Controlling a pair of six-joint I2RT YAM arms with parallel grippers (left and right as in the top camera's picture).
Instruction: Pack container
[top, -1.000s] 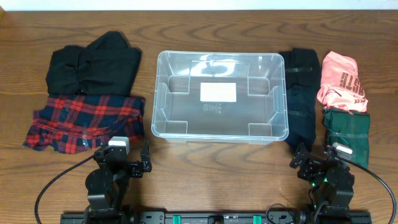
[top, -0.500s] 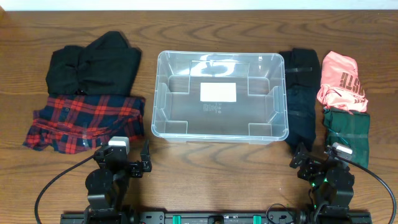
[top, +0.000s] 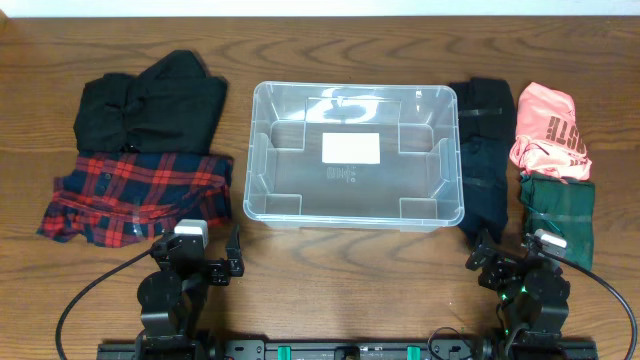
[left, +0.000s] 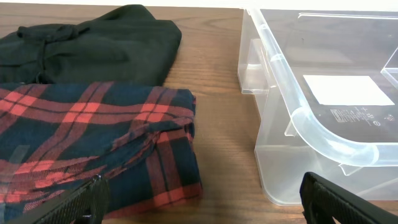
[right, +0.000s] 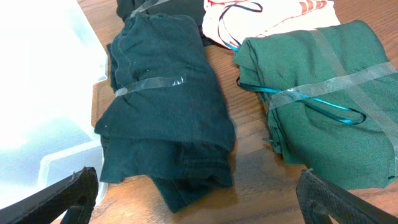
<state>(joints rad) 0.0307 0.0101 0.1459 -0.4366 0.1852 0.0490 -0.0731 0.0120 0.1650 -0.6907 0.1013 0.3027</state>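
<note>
- Left arm (top: 172, 288): black, a white block (top: 190, 232) on top, left cable (top: 100, 275) black and looping.
- Right arm (top: 528, 298): black, small green light (top: 516, 292), black right cable (top: 612, 290).

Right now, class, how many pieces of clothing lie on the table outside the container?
6. Left of the container: black garment, red plaid shirt. Right of it: two dark taped bundles, pink garment, green bundle. None looks hidden.

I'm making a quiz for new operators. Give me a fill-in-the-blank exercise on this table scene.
The clear container holds ____ clothes.
The red plaid shirt lies to the container's ____.
The label on its base is ____.
Both the left gripper and the right gripper are ____.
Missing words: no; left; white; open.
</note>
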